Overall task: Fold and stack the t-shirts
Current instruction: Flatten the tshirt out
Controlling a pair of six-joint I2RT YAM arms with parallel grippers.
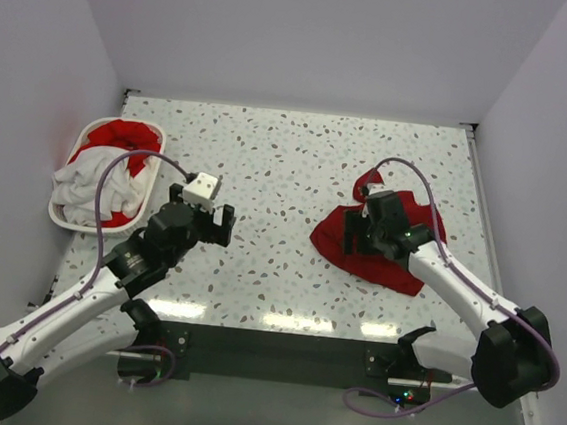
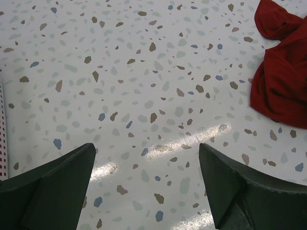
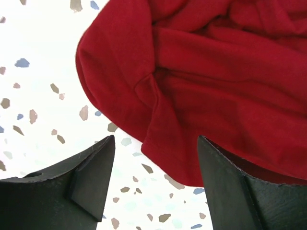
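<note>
A deep red t-shirt (image 1: 333, 245) lies crumpled on the speckled surface (image 1: 297, 174), bunched in loose folds, not spread flat, so I judge no fold has been made in it yet. The right jaws are set low over its near-left edge. In the right wrist view a rounded fold and the hem of the red t-shirt (image 3: 216, 86) hang between the two jaws. One jaw is over bare surface just outside the cloth and the other is over the cloth itself. They stand apart with nothing pinched, straddling the hem. That placement looks chosen to catch a single edge, not a thick wad, so that the shirt can be drawn out flat.

The left jaws are also wide open and hold nothing. Below and between them there is only bare speckled surface. The red t-shirt (image 2: 280, 81) sits well beyond the right-hand jaw in the left wrist view, out of reach from this pose. The left arm seems parked in the middle, ready to take a second corner of the shirt.

Behind and to the outer side of the left jaws is the white laundry basket (image 1: 72, 222). It holds a white t-shirt (image 1: 90, 184) heaped at the front and another red t-shirt (image 1: 120, 137) behind it. Both are waiting, and no folded stack is visible anywhere yet.
</note>
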